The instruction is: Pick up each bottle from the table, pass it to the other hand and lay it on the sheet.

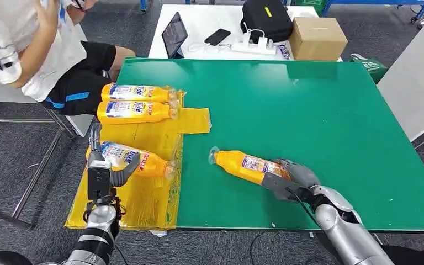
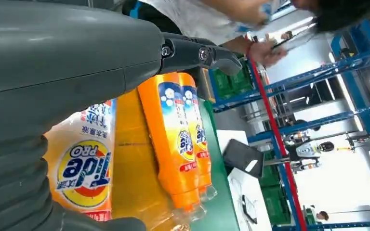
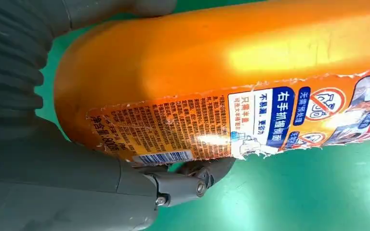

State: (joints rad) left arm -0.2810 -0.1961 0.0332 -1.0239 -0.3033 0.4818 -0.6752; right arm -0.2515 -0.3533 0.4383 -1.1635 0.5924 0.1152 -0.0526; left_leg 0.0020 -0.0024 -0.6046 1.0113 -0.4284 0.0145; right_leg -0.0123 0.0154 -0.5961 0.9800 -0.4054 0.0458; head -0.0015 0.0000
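Two orange Tide bottles (image 1: 138, 93) (image 1: 135, 110) lie side by side at the far end of the yellow sheet (image 1: 143, 204); the left wrist view shows them (image 2: 173, 130) too. A third bottle (image 1: 143, 161) lies on the sheet's middle. My left hand (image 1: 102, 168) is open well above it, and its label (image 2: 84, 163) is well below the palm. A fourth bottle (image 1: 243, 164) lies at the green table's front, cap pointing left. My right hand (image 1: 292, 179) grips its base, with the bottle (image 3: 221, 62) against the palm and fingers (image 3: 192, 185) curled under it.
A person (image 1: 44, 49) sits at the table's far left corner, close to the sheet. Behind the green table (image 1: 320, 121) stands a white table with a tablet (image 1: 175, 34), a black bag (image 1: 266, 19) and a cardboard box (image 1: 316, 37).
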